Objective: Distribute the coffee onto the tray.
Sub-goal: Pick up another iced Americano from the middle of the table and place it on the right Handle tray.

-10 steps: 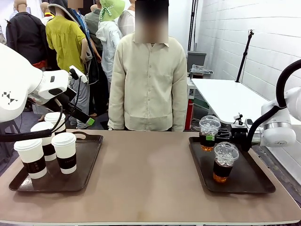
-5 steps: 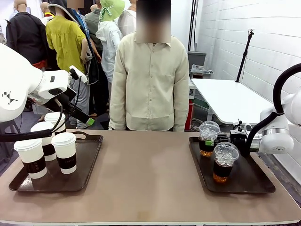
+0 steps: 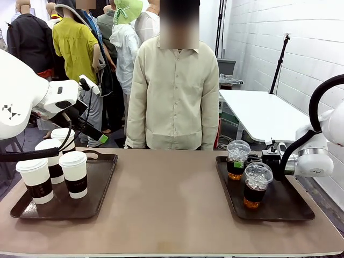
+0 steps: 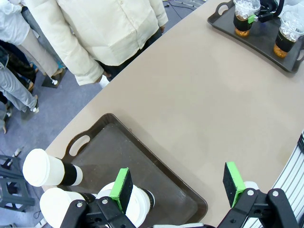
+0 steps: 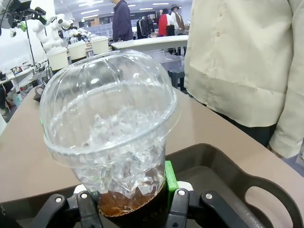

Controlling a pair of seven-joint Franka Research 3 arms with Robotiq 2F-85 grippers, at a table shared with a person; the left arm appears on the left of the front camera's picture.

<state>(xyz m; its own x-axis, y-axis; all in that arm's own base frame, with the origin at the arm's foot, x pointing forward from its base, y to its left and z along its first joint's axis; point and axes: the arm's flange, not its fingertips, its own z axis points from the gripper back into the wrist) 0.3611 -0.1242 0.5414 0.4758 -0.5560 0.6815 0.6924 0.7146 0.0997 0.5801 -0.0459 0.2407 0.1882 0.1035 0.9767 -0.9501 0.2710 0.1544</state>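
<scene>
A: What is the right end effector (image 3: 243, 161) doing?

B: It is clamped on the far clear plastic dome-lidded cup of dark iced drink (image 3: 237, 159), low on its body. In the right wrist view that cup (image 5: 110, 137) stands between the black fingers, with a green pad (image 5: 170, 176) pressed against its side. The cup sits at the far end of the dark brown right tray (image 3: 285, 207).

A: And the second iced cup?

B: The other clear dome-lidded cup (image 3: 257, 184) stands just in front of it on the same tray, free of the end effector.

A: The left end effector (image 4: 178, 186)?

B: Its jaws are spread wide and hold nothing. It hangs above the near corner of the dark brown left tray (image 4: 156, 175), over a white paper cup with a white lid and dark brown band (image 4: 135, 202).

A: Where are the paper cups?

B: All four are grouped on the left tray (image 3: 105, 177) at the desk's (image 3: 166, 204) left end; the nearest two are (image 3: 35, 180) and (image 3: 73, 173).
</scene>
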